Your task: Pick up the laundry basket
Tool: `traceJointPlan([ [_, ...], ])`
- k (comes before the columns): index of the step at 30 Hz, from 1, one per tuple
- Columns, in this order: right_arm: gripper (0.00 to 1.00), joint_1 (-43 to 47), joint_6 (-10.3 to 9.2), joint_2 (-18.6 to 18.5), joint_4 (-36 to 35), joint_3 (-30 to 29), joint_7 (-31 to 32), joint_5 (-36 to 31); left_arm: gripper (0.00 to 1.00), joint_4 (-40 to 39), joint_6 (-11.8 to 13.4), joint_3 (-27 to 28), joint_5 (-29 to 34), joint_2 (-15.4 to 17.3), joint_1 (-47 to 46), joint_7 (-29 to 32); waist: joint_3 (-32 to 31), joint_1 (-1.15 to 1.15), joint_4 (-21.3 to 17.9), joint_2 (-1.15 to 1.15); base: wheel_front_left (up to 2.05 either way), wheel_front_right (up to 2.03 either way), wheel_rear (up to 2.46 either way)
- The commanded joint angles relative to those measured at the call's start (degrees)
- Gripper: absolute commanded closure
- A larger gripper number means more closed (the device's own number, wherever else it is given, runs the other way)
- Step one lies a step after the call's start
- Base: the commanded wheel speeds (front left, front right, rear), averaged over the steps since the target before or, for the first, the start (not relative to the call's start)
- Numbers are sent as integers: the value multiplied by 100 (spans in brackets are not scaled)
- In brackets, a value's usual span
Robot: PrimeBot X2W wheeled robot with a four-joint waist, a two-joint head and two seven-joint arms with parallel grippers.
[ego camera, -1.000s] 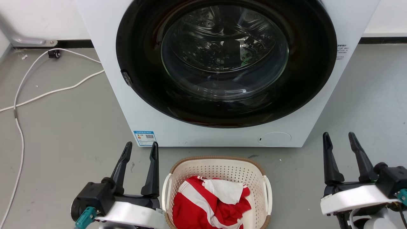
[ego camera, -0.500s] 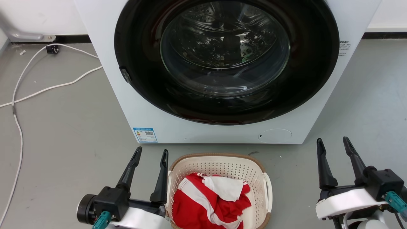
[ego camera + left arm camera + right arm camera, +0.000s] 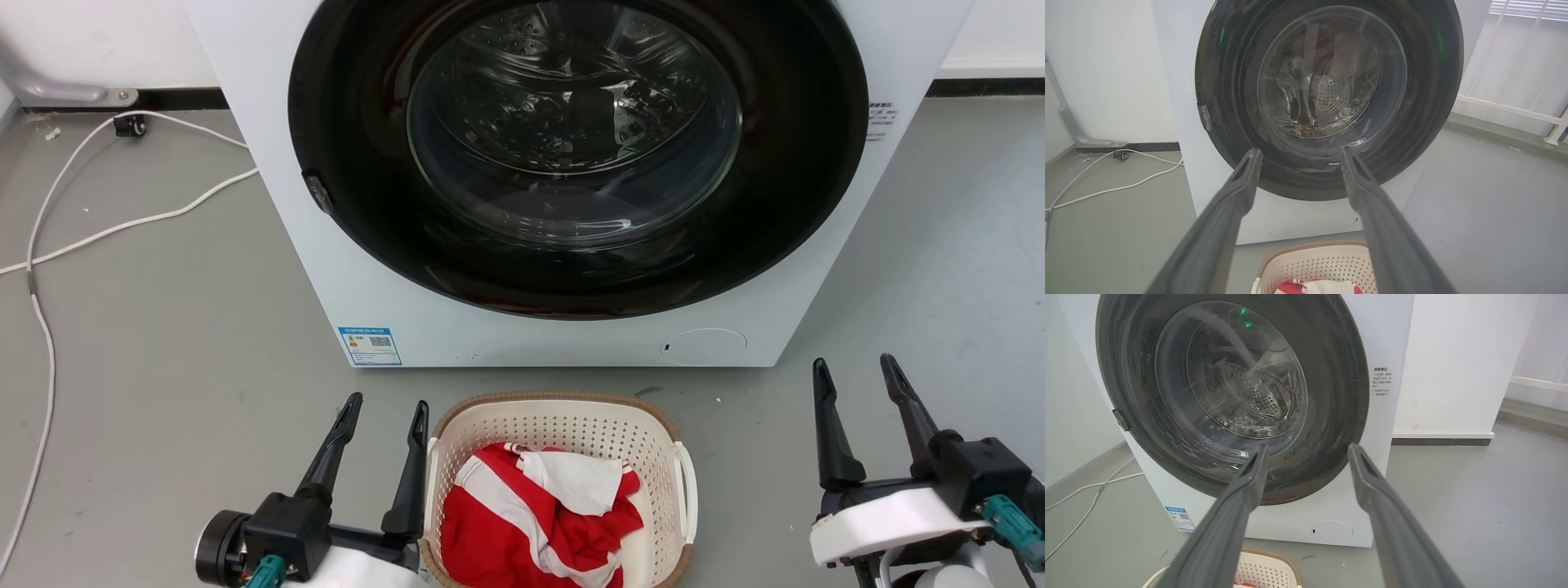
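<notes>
**Basket** (image 3: 571, 426): on the floor (image 3: 163, 367) just in front of the washer (image 3: 522, 347), low centre of the head view, between the two arms. Not lifted. Holds red-and-white laundry (image 3: 522, 531) heaped to about rim height.

**Left end effector** (image 3: 388, 404): fingers spread wide, nothing held. Its inner finger is well above the left handle (image 3: 428, 490), not touching it.

**Right end effector** (image 3: 851, 363): fingers spread wide, nothing held. It stands well apart from the right handle (image 3: 688, 490).

**Risks, as judged:**
- Uneven approach. Both are still well above the basket and neither is near its handle. A one-sided push would likely slide or turn the light basket across the smooth floor.
- One-handle lift. If only the left closes and rises, the basket probably tips and sheds laundry.
- Bad pinch. The handles are thin and sit close to the wall. A finger may land on the perforated wall or on cloth and slip off.
- Forward shove. The washer is close behind. Reaching too deep may jam the rim against it, or fingertips may strike the door (image 3: 571, 147).
- Cable (image 3: 120, 227): well off to the left, a hazard only for the wheels.
</notes>
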Motion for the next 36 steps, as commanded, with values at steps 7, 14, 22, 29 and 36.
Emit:
traceJointPlan([
  [7, 0, -39, -2, -21, -53, 75, -109, -398, 0, 43, -63, -26, 321, -20, 91, -95, -32, 0, -16, 0, 0, 0, 0],
  [14, 0, -12, -2, -20, -44, 88, -106, -377, 0, 34, -73, -5, 334, -27, 76, -91, -52, 0, -9, 0, 0, 0, 0],
  [22, 0, -21, -2, -20, -33, 60, -106, -336, 0, 25, -80, -5, 278, -28, 63, -91, -21, 0, -1, 0, 0, 0, 0],
  [29, 0, -67, -2, -20, -62, 92, -106, -270, 0, 53, -85, 36, 270, -28, 45, -91, 46, 0, -13, 0, 0, 0, 0],
  [36, 0, -385, -2, -20, 72, 169, -104, -337, 0, 164, -82, 106, 392, -27, -231, -91, 622, 0, -106, 0, 0, 0, 0],
])
